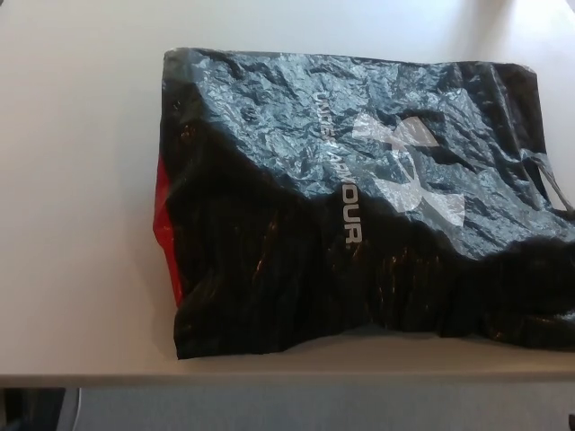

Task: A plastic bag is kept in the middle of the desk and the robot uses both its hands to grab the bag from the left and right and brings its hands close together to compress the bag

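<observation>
A large crumpled black plastic bag [359,197] lies flat on the pale desk [81,180], filling most of the head view. It bears a white logo and white lettering, and a red strip shows along its left edge. Its right end runs out of the picture. Neither of my hands shows.
The desk's front edge [90,379] runs along the bottom of the picture, just below the bag. Bare desk surface lies to the left of the bag and behind it. Grey floor and a dark object [31,409] show below the edge at the lower left.
</observation>
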Motion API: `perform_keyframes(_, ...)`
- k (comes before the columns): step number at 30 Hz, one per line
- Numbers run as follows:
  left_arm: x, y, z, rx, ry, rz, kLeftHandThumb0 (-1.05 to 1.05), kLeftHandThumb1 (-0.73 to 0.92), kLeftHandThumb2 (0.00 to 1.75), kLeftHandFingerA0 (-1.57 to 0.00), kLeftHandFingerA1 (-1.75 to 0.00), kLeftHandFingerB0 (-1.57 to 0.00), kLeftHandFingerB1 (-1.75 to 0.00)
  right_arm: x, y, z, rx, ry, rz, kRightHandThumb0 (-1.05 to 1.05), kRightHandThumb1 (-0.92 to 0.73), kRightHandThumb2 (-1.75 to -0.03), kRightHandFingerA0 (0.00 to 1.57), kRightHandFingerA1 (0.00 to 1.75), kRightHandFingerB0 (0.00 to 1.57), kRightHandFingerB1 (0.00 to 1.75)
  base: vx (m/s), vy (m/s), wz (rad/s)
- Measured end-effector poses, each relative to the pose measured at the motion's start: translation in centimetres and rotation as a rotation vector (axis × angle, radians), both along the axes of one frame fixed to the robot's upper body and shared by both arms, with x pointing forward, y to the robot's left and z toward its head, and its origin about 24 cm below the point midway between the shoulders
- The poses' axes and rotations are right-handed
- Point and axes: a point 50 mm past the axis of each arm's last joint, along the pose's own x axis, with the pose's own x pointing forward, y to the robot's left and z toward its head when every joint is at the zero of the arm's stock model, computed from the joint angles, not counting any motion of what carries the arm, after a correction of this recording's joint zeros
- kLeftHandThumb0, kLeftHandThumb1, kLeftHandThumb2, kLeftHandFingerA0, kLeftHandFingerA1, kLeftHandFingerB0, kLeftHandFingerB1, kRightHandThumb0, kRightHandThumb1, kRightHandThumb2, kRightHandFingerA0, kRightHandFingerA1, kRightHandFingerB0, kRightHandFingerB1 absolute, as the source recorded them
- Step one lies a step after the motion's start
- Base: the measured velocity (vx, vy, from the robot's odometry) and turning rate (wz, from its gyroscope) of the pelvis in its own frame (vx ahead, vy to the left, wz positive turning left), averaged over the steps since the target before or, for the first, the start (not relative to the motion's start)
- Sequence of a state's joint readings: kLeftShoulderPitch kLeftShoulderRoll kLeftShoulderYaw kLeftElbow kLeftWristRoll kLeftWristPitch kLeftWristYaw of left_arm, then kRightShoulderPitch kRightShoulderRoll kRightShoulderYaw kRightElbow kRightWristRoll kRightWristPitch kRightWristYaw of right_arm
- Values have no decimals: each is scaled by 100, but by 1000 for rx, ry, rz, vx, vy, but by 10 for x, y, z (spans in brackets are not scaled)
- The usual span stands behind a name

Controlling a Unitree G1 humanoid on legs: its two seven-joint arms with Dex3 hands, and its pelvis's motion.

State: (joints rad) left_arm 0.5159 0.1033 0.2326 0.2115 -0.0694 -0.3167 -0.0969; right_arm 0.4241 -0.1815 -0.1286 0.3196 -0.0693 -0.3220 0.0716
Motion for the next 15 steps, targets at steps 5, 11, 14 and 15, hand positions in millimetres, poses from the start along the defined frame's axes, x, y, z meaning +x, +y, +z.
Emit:
perform_keyframes(5,0,3,25,16,-150,15,-36,54,112,-1,-48,0,-46,2,0,22,-19,-139,27,-56,-92,-70,10,25,12,28,0,0,0)
perform_keyframes(11,-2,5,48,30,-295,25,-74,92,68,-22,-34,-18,-29,3,0,42,-32,-272,55,-56,-92,-71,10,24,12,28,0,0,0)
perform_keyframes(14,-5,7,56,33,-354,33,-73,92,69,-22,-34,-18,-30,2,0,51,-40,-328,67,-58,-92,-70,8,26,11,27,0,0,0)
perform_keyframes(15,-5,7,59,33,-374,35,-35,55,113,-1,-47,-1,-46,2,0,53,-43,-348,71,-61,-92,-72,9,24,12,27,0,0,0)
